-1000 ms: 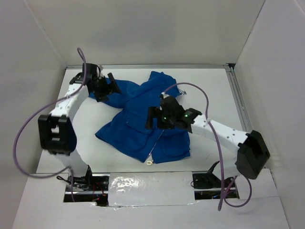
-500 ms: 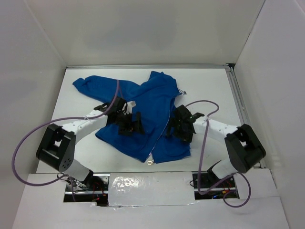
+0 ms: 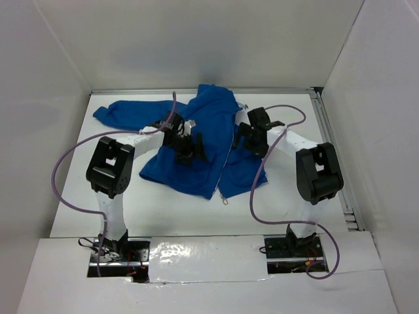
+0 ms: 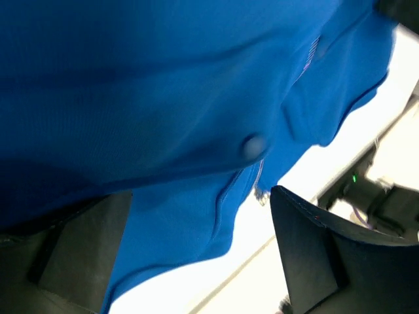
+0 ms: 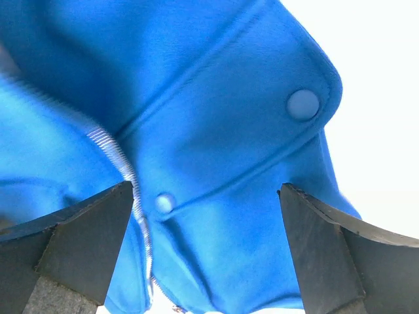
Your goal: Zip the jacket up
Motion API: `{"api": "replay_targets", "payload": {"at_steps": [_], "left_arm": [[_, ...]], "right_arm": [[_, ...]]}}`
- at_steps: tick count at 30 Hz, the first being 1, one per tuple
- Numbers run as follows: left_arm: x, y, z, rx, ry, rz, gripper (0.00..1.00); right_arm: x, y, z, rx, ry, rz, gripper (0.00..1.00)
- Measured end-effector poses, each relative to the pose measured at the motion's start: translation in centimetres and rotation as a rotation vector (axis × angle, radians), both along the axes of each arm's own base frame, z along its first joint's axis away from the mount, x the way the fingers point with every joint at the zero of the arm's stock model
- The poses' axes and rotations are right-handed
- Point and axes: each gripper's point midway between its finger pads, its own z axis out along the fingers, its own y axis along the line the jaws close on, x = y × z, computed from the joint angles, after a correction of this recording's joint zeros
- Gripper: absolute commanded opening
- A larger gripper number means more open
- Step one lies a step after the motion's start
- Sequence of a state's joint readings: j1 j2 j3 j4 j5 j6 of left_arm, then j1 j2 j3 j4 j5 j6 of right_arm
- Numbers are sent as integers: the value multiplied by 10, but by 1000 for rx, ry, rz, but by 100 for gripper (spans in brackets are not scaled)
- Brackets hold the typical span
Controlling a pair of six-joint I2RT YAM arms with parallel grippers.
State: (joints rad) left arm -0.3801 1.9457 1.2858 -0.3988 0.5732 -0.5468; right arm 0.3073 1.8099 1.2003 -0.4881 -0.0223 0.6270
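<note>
The blue jacket (image 3: pixel 209 140) lies front up in the middle of the table, one sleeve stretched out to the far left. Its pale zipper (image 3: pixel 227 167) runs down the front to a small pull (image 3: pixel 224 200) at the hem. My left gripper (image 3: pixel 191 148) is open over the jacket's left front; in the left wrist view (image 4: pixel 196 193) the blue fabric (image 4: pixel 163 98) fills the space between the fingers. My right gripper (image 3: pixel 251 136) is open over the right front. In the right wrist view (image 5: pixel 206 190) it hangs above a flap pocket (image 5: pixel 249 137) with snap buttons, beside the zipper (image 5: pixel 124 171).
White walls close in the table on the left, back and right. A metal rail (image 3: pixel 330 144) runs along the right edge. Purple cables (image 3: pixel 62 176) loop off both arms. The arm bases (image 3: pixel 118 252) stand at the near edge.
Both arms have come down low over the jacket, then moved toward the far side. The jacket has shifted away from the near edge with them, and its hem now lies farther back.
</note>
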Motion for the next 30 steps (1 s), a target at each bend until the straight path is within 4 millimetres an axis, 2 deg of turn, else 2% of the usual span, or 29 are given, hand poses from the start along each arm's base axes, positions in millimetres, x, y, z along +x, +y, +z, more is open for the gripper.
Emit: {"api": "replay_targets", "payload": {"at_steps": [3, 5, 6, 8, 9, 11, 13, 14, 16, 19, 21, 24, 30], "left_arm": [[33, -5, 14, 0, -89, 0, 99], [40, -6, 28, 3, -137, 8, 99], [36, -5, 35, 6, -162, 11, 99], [15, -1, 52, 13, -204, 10, 99], [0, 1, 59, 19, -233, 8, 99], [-35, 7, 76, 16, -276, -2, 99], [-64, 7, 93, -8, -314, -19, 99], [-71, 9, 99, -19, -335, -22, 99], [-77, 13, 104, -25, -359, -2, 99], [-84, 20, 92, -1, -370, 27, 99], [-95, 24, 80, 8, -356, 26, 99], [-110, 29, 66, 12, -335, 19, 99], [-117, 28, 66, -20, -361, 6, 99]], "right_arm": [[17, -3, 28, -37, -102, 17, 100], [17, -3, 59, -62, -196, 13, 100], [14, -1, 83, -74, -276, 7, 100], [-8, 7, 129, -68, -445, 9, 100], [-26, 13, 152, -34, -522, 14, 100], [-52, 18, 179, 43, -607, 13, 100], [-61, 5, 194, 82, -661, -32, 98], [-61, 0, 193, 77, -659, -45, 97], [-59, -4, 177, 37, -621, -56, 97], [-74, 14, 127, -43, -504, 40, 96], [-97, 27, 91, -107, -402, 142, 95], [-117, 40, 55, -173, -294, 238, 94], [-130, 36, -8, -336, -91, 322, 89]]}}
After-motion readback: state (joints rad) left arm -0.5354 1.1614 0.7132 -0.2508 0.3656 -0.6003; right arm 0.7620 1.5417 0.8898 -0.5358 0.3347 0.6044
